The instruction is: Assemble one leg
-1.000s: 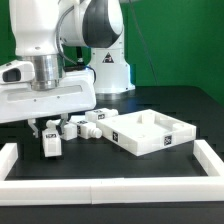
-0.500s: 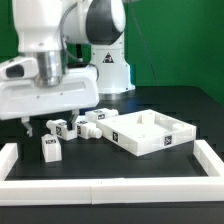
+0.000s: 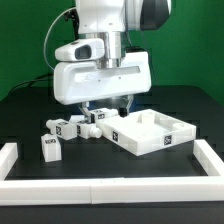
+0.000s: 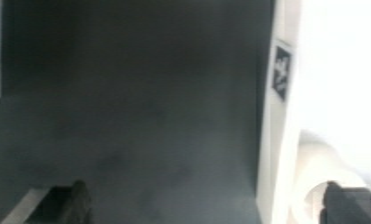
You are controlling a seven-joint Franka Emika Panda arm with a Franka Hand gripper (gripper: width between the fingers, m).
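exterior: gripper (image 3: 107,106) hanging free, leg (image 3: 50,147) standing at its eight o'clock | wrist alone: fingers (image 4: 66,205) gaping wide, empty, beside tagged panel (image 4: 342,100) | versus earlier: gripper having left the leg, moving toward three o'clock

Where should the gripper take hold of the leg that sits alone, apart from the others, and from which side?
Probably from straight above, closing on its two plain side faces around mid-height. This leg sits clear of the other legs, so the open gripper has room for a finger on each side, and its tag faces the camera, so that grip leaves the tag uncovered.
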